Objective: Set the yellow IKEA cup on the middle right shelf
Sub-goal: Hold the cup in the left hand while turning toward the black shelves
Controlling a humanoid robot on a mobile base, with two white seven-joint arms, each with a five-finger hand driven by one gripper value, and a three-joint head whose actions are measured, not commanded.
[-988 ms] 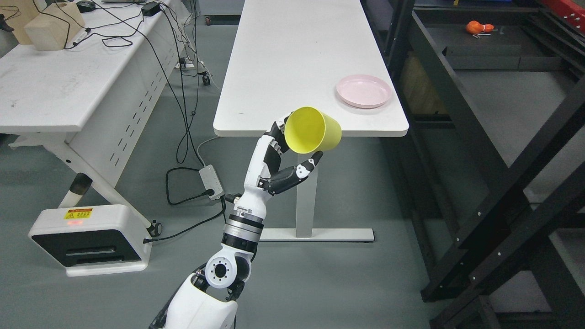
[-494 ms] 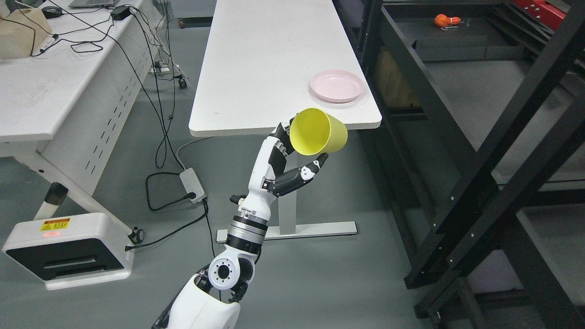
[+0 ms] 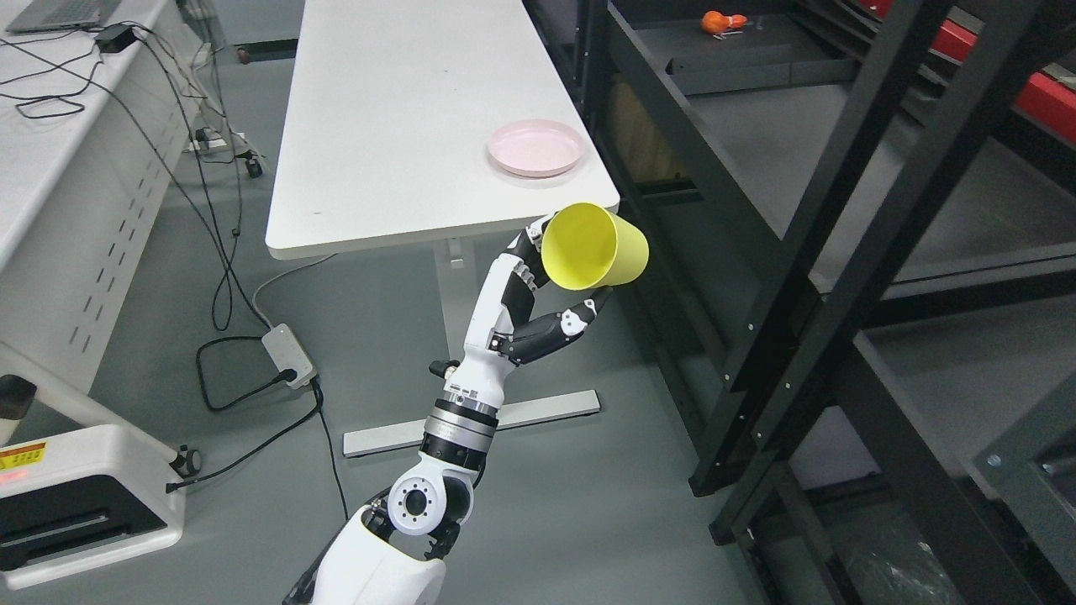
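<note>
Grey lab floor, white table [image 3: 378, 101] centre, black rack [image 3: 849, 193] filling the right side. Yellow cup [image 3: 595, 246] is airborne, held off the table's near right corner and over the floor, tipped on its side with the mouth toward the camera. Left hand [image 3: 538, 294] has it: fingers wrap behind the rim side, thumb [image 3: 580, 318] presses up from below near the rim. Looks more like a pinch than a full wrap. Right arm not visible.

Pink plate [image 3: 535, 147] sits on the table near that corner, just behind the cup and not touching it. Rack's grey shelf [image 3: 756, 134] is to the right, black diagonal post [image 3: 807, 277] between cup and the nearer shelf bays. Small orange object [image 3: 721, 21] sits far back on the rack.

Risks, as I read it:
- cup is tilted, needs rotating upright before set-down or it rolls off
- smooth tapered wall in a light pinch could slip during that wrist turn
- swinging right, forearm or cup could clip the diagonal post
- wrong level picked; can't tell from here which shelf counts as middle
</note>
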